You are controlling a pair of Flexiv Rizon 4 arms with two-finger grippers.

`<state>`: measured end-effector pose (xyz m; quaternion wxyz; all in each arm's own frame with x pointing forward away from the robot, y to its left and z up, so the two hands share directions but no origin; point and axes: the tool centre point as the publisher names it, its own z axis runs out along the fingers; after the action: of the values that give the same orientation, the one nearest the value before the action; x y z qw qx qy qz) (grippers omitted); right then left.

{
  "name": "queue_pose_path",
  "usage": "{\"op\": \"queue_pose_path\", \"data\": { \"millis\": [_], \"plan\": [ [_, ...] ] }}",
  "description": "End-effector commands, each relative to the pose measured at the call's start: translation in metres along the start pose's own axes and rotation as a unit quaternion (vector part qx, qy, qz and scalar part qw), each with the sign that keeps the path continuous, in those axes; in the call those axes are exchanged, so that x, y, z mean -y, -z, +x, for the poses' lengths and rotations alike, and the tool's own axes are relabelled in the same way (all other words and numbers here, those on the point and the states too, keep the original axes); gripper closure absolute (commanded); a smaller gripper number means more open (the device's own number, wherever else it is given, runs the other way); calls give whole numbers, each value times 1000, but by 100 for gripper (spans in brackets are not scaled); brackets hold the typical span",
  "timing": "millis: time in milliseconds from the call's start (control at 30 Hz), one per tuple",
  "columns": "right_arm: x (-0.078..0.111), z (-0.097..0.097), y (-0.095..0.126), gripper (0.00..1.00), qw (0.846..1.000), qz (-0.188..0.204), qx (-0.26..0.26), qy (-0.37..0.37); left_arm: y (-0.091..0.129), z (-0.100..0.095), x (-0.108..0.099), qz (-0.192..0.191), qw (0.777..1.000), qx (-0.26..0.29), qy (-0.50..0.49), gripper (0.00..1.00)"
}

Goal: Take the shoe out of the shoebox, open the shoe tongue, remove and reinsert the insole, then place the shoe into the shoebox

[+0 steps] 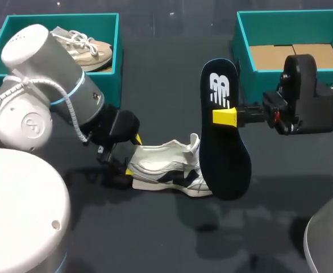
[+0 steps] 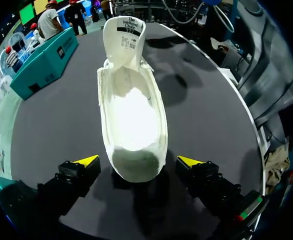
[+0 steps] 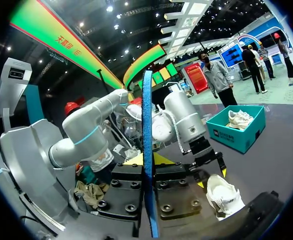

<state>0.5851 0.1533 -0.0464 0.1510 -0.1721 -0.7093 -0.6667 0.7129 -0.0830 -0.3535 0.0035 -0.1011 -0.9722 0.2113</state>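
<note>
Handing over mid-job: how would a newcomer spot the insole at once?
Start at the middle of the dark table, where a white shoe lies. At its toe end, the right tool holds the insole upright. It's the only flat, dark navy piece, with a white logo near its top.

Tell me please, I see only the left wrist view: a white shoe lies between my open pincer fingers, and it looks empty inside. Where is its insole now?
Observer: The right pincer is shut on the dark blue foam insole, held in the air.
Operator: Is it near the shoe?
Observer: In the head view its lower end covers the toe of the white leather sneaker.
Operator: Is a shoebox free?
Observer: The right teal cardboard shoebox holds only brown cardboard pieces; the left teal shoebox holds a beige canvas shoe.
</note>
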Motion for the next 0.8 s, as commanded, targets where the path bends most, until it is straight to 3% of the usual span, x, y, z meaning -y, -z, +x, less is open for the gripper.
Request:
{"op": "queue_pose_path", "data": {
  "millis": [33,267,433,800],
  "plan": [
    [1,0,-2,100,1000,-1,1,0,1,2,5,-55,998,2,1,0],
    [1,0,-2,100,1000,-1,1,0,0,2,8,-59,998,7,-5,0],
    [1,0,-2,100,1000,-1,1,0,3,-1,18,-117,993,-6,-1,0],
    [1,0,-2,100,1000,-1,1,0,0,-1,14,-165,986,-20,7,0]
  ]
}}
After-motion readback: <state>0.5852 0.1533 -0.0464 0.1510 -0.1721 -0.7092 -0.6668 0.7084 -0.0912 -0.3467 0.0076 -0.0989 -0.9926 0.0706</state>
